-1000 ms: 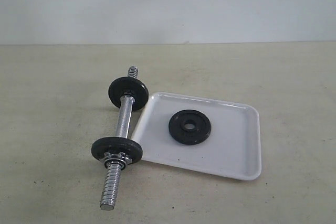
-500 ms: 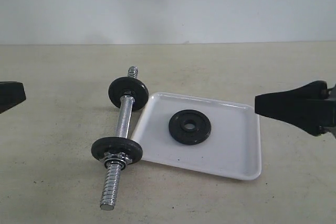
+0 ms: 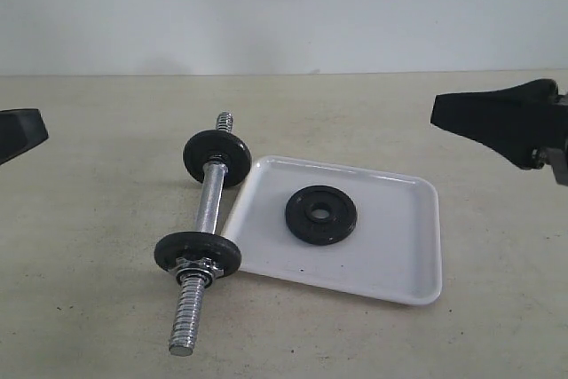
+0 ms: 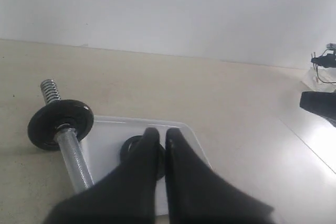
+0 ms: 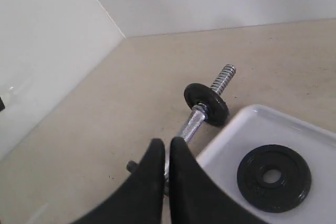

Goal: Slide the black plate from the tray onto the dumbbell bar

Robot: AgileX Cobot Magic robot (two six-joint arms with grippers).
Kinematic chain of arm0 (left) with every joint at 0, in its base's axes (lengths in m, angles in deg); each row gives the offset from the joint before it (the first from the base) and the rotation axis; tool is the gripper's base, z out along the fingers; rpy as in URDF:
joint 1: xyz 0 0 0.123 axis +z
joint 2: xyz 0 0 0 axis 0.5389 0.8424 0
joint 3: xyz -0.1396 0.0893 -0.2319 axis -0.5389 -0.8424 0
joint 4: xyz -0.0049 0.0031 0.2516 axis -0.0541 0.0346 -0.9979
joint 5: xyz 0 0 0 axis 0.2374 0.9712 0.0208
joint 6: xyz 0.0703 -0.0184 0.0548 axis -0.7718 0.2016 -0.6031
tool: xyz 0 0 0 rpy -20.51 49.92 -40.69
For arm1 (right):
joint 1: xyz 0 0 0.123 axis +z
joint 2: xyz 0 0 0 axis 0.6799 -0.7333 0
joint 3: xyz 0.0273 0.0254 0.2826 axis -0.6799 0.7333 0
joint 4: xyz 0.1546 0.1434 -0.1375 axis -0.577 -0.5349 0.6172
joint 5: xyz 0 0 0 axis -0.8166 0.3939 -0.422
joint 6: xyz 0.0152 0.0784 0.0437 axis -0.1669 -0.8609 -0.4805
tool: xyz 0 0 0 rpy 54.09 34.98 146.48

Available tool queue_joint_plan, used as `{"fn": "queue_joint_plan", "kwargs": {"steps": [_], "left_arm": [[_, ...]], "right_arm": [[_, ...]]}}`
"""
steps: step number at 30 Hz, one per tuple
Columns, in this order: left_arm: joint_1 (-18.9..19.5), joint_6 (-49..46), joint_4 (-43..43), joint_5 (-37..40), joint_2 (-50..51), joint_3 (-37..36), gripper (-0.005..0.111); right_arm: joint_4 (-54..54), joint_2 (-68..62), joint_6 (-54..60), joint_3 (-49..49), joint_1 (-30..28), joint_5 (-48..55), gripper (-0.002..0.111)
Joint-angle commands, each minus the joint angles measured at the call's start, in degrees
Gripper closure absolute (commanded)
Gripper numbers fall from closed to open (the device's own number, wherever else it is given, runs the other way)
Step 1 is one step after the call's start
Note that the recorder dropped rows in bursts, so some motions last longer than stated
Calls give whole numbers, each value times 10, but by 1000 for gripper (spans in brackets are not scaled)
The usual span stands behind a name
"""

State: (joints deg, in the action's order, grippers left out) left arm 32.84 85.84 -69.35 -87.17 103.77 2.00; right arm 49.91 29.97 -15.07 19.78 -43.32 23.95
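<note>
Now the black plate [image 3: 320, 214] lies flat on the white tray [image 3: 395, 255], near its middle, hole facing up and touched by nothing. Just beside the tray's left edge the dumbbell bar [image 3: 210, 201] rests on the beige table [image 3: 98, 308]. Its smooth chrome middle runs between a far disc [image 3: 217, 158] and a near disc [image 3: 196, 255], and the threaded ends stick out past both. The left gripper [image 4: 161, 135] hangs at the left edge of the scene, well apart from the bar — its fingers pressed together, holding nothing. The right gripper [image 5: 167, 144] hovers at the right, above the table beyond the tray — fingers likewise closed and empty.
</note>
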Motion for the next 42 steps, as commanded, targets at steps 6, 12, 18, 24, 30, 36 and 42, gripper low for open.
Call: {"fn": "queue_joint_plan", "kwargs": {"steps": [6,12,18,24,30,36,42], "left_arm": [[-2,37,-25,6,3,4,103],[-2,108,-117,244,51,4,103],[-2,68,-117,378,53,4,103],[-3,54,-117,316,53,4,103],[-3,59,-117,311,53,4,103],[-3,59,-117,261,53,25,103],[-3,25,-117,144,53,75,103]], "right_arm": [[176,-3,-100,-53,40,70,109],[176,-3,-89,-53,158,555,109],[176,-3,-63,-53,217,668,109],[176,-3,-51,-51,225,553,109],[176,-3,-51,-51,225,531,109],[176,-3,-49,-51,225,487,109],[176,-3,14,-51,225,367,109]]}}
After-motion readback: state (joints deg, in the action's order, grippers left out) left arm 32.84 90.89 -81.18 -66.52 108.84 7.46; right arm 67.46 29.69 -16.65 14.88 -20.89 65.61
